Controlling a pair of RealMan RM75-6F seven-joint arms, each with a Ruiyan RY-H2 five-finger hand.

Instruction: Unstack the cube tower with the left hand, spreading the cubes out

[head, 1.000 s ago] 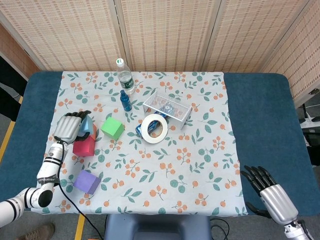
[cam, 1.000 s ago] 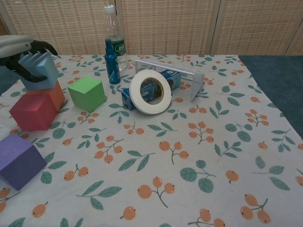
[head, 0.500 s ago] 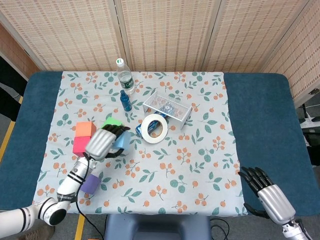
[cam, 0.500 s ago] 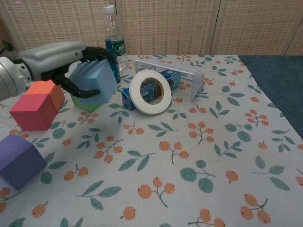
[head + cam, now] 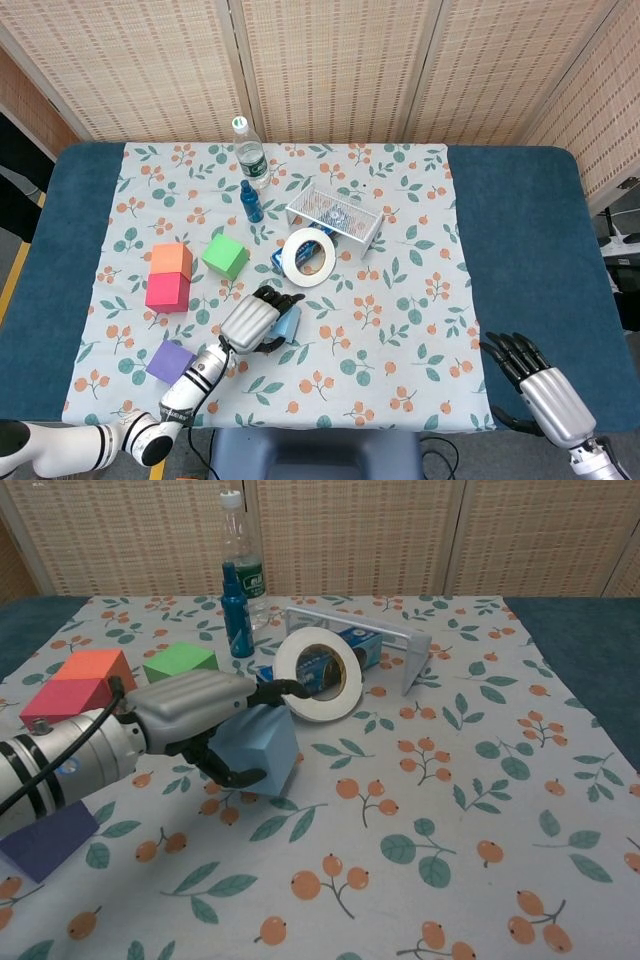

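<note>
My left hand (image 5: 252,323) (image 5: 190,720) is letting go of a light blue cube (image 5: 287,322) (image 5: 256,750) on the cloth, near the table's front middle. At the left an orange cube (image 5: 171,260) (image 5: 95,665) lies against a red cube (image 5: 167,292) (image 5: 57,696); I cannot tell if it rests on it. A green cube (image 5: 226,256) (image 5: 179,661) stands alone to their right. A purple cube (image 5: 170,361) (image 5: 45,837) lies near the front left edge. My right hand (image 5: 540,385) hangs with its fingers apart over the table's front right part, holding nothing.
A roll of white tape (image 5: 308,256) (image 5: 317,674) leans against a blue box beside a wire basket (image 5: 335,216) (image 5: 365,643). A small blue bottle (image 5: 250,201) (image 5: 235,612) and a clear water bottle (image 5: 250,155) (image 5: 243,557) stand at the back.
My left hand lifted the light blue cube off the orange and red cubes and carried it right and toward the front, past the green cube, down onto the cloth.
</note>
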